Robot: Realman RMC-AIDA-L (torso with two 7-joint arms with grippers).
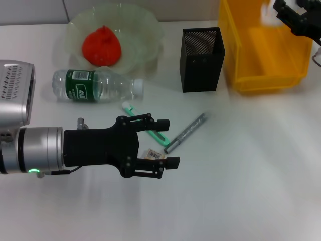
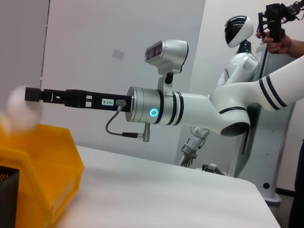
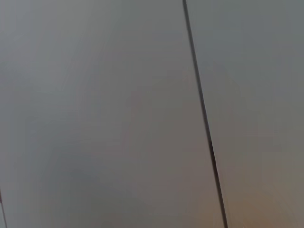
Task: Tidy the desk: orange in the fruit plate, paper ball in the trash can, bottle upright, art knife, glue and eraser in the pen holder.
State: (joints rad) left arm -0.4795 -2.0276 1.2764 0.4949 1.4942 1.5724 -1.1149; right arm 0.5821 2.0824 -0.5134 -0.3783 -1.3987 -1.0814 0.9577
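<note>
Our left gripper (image 1: 168,142) hovers spread at lower centre of the head view, holding nothing, over the eraser (image 1: 156,154) and the green art knife. If we close here, we may catch both or push the eraser away. The silver pen-like object (image 1: 185,132) lies just right of them, its long axis running from lower left to upper right, toward the pen holder (image 1: 201,59). Our right gripper (image 1: 297,19), upper right over the trash can (image 1: 264,47), looks spread; a white blur, maybe the paper ball (image 2: 21,108), sits at its tip.

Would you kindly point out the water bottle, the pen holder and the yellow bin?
water bottle (image 1: 95,85), head view, on its green label.
pen holder (image 1: 201,70), head view, on its front wall.
yellow bin (image 1: 271,65), head view, on its front wall.
</note>
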